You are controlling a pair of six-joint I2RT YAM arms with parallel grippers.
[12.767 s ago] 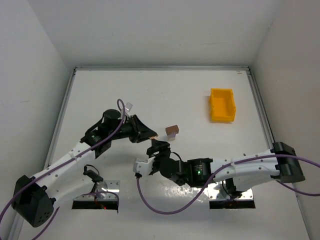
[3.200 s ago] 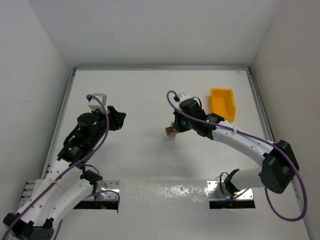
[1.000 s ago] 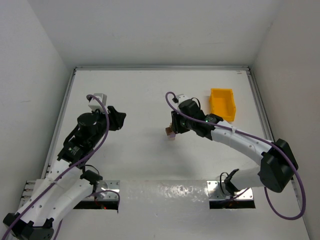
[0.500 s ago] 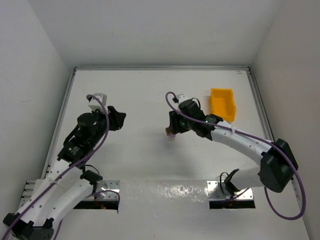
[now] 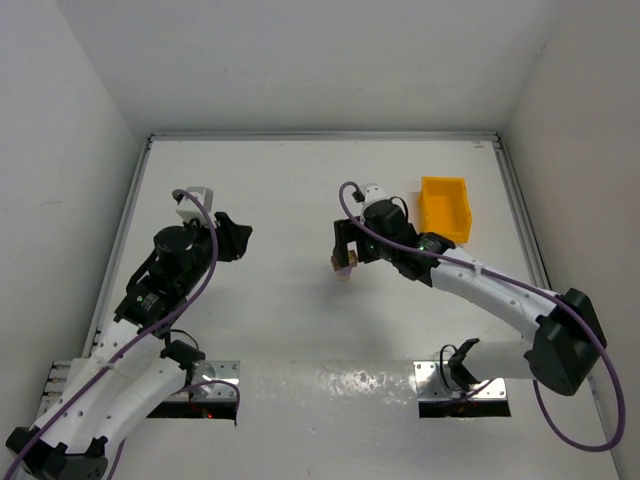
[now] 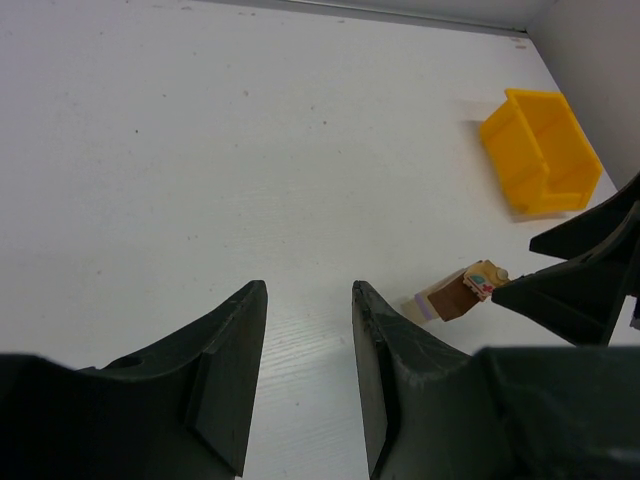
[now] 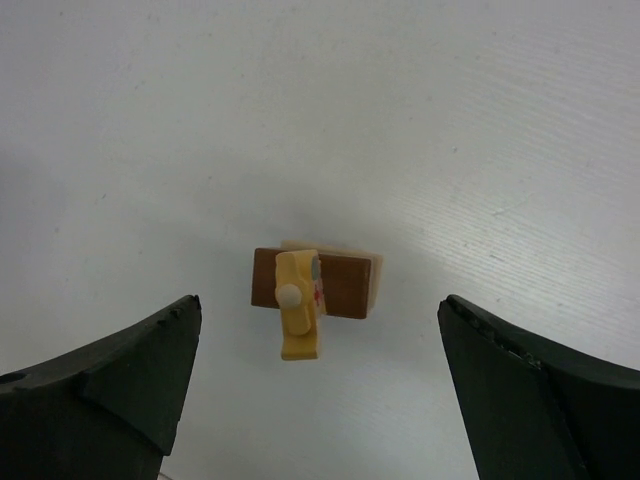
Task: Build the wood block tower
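White table (image 5: 280, 180) fills the overhead view, and at its left of centre the left gripper (image 6: 305, 375) hangs above bare surface, well apart from the blocks. In its own wrist view its two dark fingers (image 6: 228, 375) stand partway apart with only bare table showing between them, so it has hold of nothing. Just right of the centre of the overhead view stands the wood block tower (image 7: 335, 283), small and low: a pale tan block at the bottom, a lilac block on it, a dark reddish-brown block on that, and a narrow pale piece with a round peg and red marks lying across the brown block's left part and jutting past its near edge in the right wrist view. The right gripper (image 7: 318, 315) hovers directly over the tower. Its fingers are spread wide, one at each lower corner of the wrist view, and the tower sits between them with clear table on both sides, touched by neither. Further right, toward the upper right of the overhead view, a yellow plastic bin (image 5: 445, 210) sits on the table, apart from the tower.
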